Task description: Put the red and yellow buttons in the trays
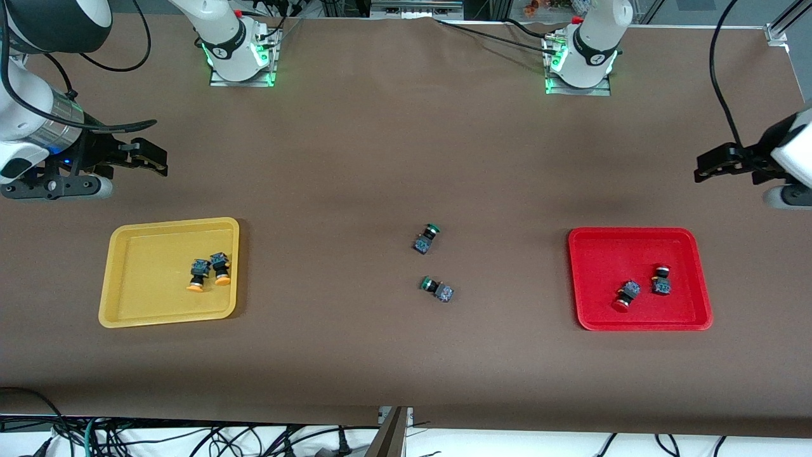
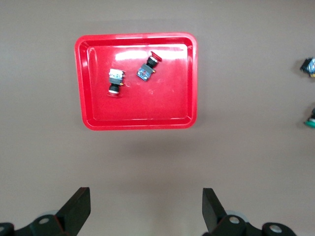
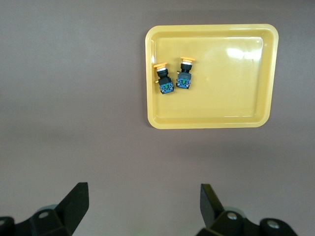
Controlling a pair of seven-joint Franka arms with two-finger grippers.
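Two yellow-capped buttons [image 1: 199,275] [image 1: 221,269] lie side by side in the yellow tray [image 1: 146,285]. Two red-capped buttons [image 1: 627,295] [image 1: 661,280] lie in the red tray [image 1: 602,260]. My right gripper [image 1: 149,155] hangs open and empty over bare table at the right arm's end. Its wrist view shows its gripper [image 3: 144,194], the yellow tray [image 3: 221,98] and both yellow buttons [image 3: 164,77] [image 3: 185,73]. My left gripper [image 1: 713,165] hangs open and empty over bare table at the left arm's end. Its wrist view shows its gripper [image 2: 146,196], the red tray [image 2: 138,123] and both red buttons [image 2: 115,81] [image 2: 147,68].
Two green-capped buttons [image 1: 427,238] [image 1: 437,289] lie on the brown table midway between the trays; they also show at the edge of the left wrist view [image 2: 309,66] [image 2: 311,120]. Cables hang along the table edge nearest the front camera.
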